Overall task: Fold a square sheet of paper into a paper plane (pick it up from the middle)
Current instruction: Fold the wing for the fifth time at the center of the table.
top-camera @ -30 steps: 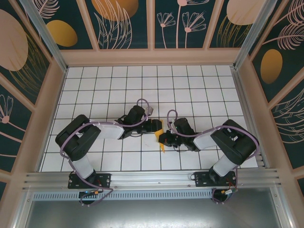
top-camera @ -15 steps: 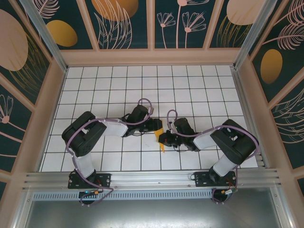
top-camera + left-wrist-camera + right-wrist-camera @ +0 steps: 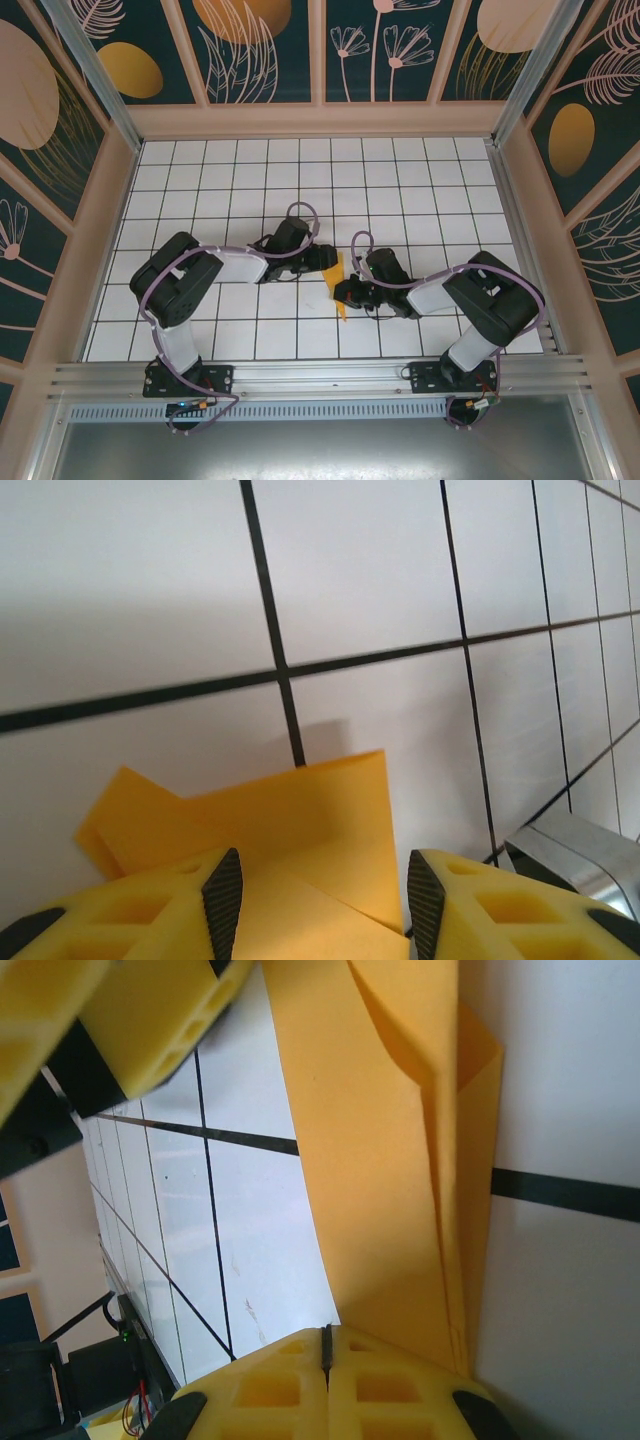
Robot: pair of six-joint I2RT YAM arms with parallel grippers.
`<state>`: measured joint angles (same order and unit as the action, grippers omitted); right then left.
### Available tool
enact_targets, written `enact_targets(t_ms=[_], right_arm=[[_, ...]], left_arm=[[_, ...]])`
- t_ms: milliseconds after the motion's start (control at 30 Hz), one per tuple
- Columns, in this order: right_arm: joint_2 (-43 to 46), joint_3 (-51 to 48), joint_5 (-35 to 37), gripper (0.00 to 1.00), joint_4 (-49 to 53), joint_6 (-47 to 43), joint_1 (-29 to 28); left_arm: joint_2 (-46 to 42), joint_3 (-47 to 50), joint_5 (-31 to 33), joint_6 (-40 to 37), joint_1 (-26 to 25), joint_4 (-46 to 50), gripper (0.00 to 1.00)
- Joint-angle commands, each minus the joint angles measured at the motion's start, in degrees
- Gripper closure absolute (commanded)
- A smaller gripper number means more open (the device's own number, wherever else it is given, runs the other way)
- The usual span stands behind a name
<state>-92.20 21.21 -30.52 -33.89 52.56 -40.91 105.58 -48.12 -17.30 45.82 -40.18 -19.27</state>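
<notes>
two grippers flank the square sheet of paper (image 3: pixel 338 270), creased into a wedge on the tiled table (image 3: pixel 420 190). we see the left gripper (image 3: pixel 315 885) with jaws apart astride it, the right gripper (image 3: pixel 325 1348) with jaws together at its edge.

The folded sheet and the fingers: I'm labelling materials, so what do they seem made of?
The folded sheet: thin matte orange-yellow paper, given sharp creases and layered edges. The left fingers: matte yellow plastic, seemingly, with moulded hollows; dark pads may be rubber.
</notes>
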Motion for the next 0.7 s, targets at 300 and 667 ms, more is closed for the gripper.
enact_targets(t_ms=[300, 667], right_arm=[[-3.2, -0.8, 1.2, 1.00, 12.3, -3.2, 0.3], [-6.8, 5.2, 0.0, 1.00, 12.4, -6.3, 1.0]], left_arm=[[-1.4, -2.2, 2.2, -6.3, 7.1, 5.4, 0.49], [-13.6, 5.0, -7.0, 0.8, 5.1, -3.7, 0.63]])
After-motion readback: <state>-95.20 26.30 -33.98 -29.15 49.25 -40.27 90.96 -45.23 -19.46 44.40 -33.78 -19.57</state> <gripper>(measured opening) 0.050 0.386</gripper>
